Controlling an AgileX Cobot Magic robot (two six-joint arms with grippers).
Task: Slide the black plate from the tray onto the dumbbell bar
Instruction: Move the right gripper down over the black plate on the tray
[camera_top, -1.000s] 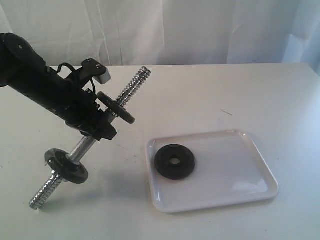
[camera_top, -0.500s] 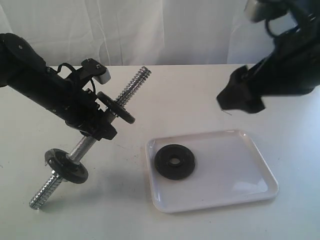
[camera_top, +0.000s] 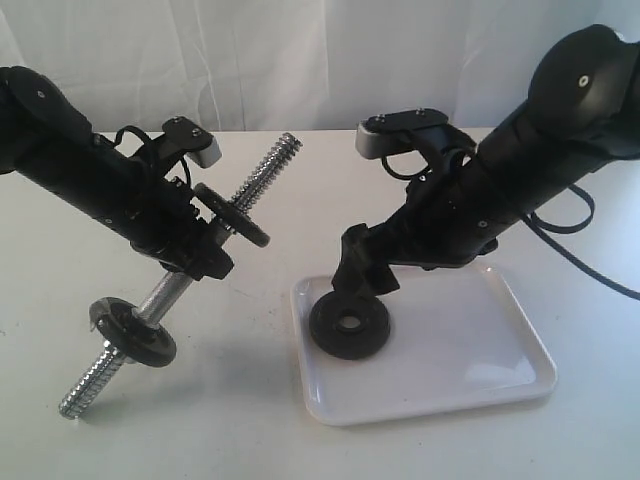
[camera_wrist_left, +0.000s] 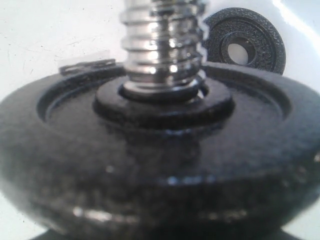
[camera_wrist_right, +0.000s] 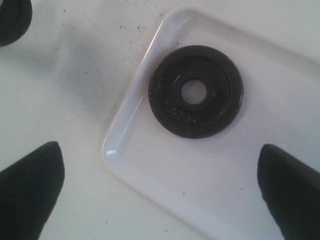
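Note:
The black plate (camera_top: 349, 322) (camera_wrist_right: 196, 91) lies flat at the left end of the white tray (camera_top: 460, 335) (camera_wrist_right: 165, 165). My right gripper (camera_top: 365, 275) (camera_wrist_right: 160, 195) hovers well above the plate, open, with nothing between its fingers (camera_wrist_right: 30, 192). My left gripper (camera_top: 198, 255) is shut on the dumbbell bar (camera_top: 262, 172) and holds it tilted, lower end on the table. A black disc on the bar fills most of the left wrist view, and the plate (camera_wrist_left: 245, 40) shows beyond it. The left fingers are hidden in that view.
Two other black discs sit on the bar: one (camera_top: 232, 215) (camera_wrist_left: 160, 165) just above the left gripper, one (camera_top: 132, 330) near the lower end. The right arm's cable (camera_top: 590, 260) hangs over the table at the right. A white curtain closes the back.
The right arm came in from the upper right and dropped over the tray, ending well above the black plate. The left arm and the bar have not moved.

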